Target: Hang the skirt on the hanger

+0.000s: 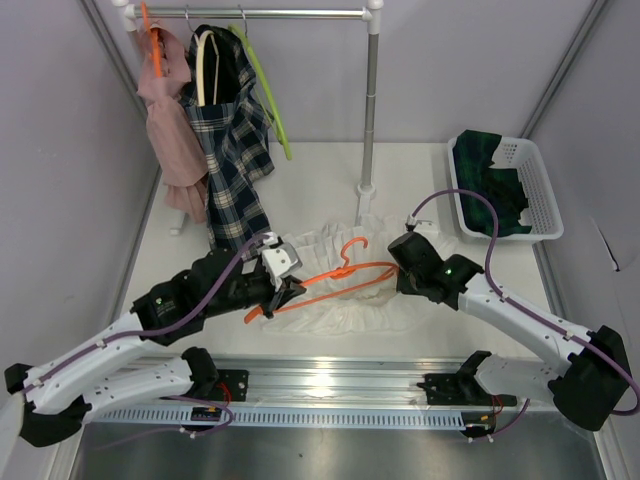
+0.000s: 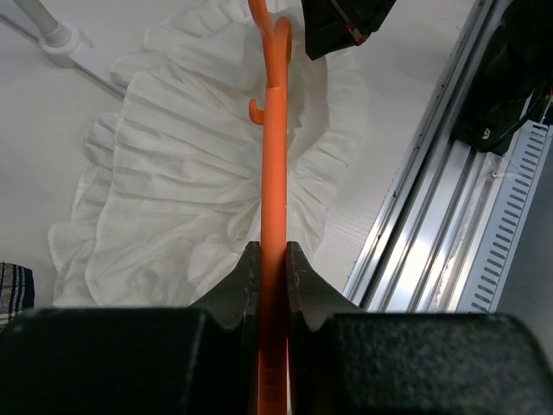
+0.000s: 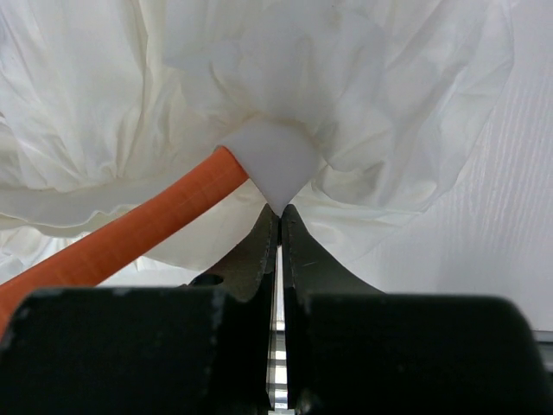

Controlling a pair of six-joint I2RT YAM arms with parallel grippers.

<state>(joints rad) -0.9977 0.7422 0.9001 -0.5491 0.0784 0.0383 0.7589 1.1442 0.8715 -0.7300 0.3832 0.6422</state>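
Tabletop (image 1: 425,185): room between skirt (image 1: 345,312) and basket (image 1: 537,190); left fingers (image 2: 257,264) clamp hanger (image 2: 275,156); right fingers (image 3: 278,216) pinch skirt edge, apparently.

The orange hanger (image 3: 130,233) runs off the right wrist view's left edge; the right gripper (image 3: 278,216) perhaps hides the white skirt's (image 3: 363,86) pinched fold.

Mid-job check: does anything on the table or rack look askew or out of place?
Nothing looks damaged or spilled. The white skirt lies bunched under the orange hanger, which fits this stage. Only the plaid garment on the rack looks untidy: it hangs lopsided, one end trailing low.
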